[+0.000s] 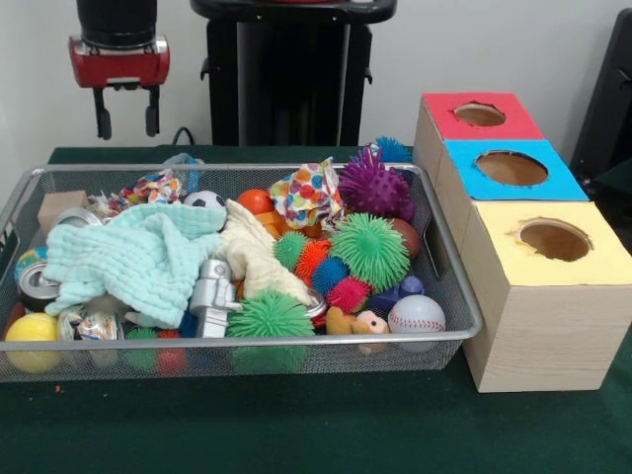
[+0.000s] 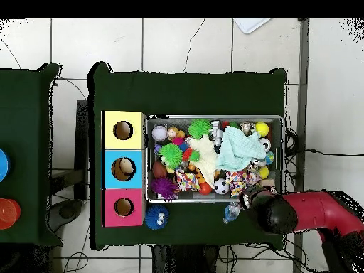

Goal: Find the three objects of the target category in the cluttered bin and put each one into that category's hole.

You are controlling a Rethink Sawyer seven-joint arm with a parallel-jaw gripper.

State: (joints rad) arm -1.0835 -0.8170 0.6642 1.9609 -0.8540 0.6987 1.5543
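Observation:
The wire mesh bin (image 1: 449,286) is full of toys; it also shows in the overhead view (image 2: 215,119). My gripper (image 1: 126,117) hangs above the bin's far left corner, open and empty; in the overhead view it (image 2: 249,201) is at the bin's edge. A see-through bottle with blue on it (image 1: 184,162) lies on the table just behind the bin's far wall, under and right of the gripper (image 2: 232,211). A creased shiny thing (image 1: 91,324), maybe a bottle, lies at the bin's near left. The red-topped hole (image 1: 480,114) (image 2: 124,207) is farthest back on the wooden box.
A mint cloth (image 1: 138,259), spiky balls (image 1: 370,249), a baseball (image 1: 416,315), a toy robot (image 1: 212,291) and metal cans (image 1: 36,284) crowd the bin. A blue spiky ball (image 1: 393,150) lies outside it by the red box. Blue hole (image 1: 512,168) and yellow hole (image 1: 554,239) are nearer.

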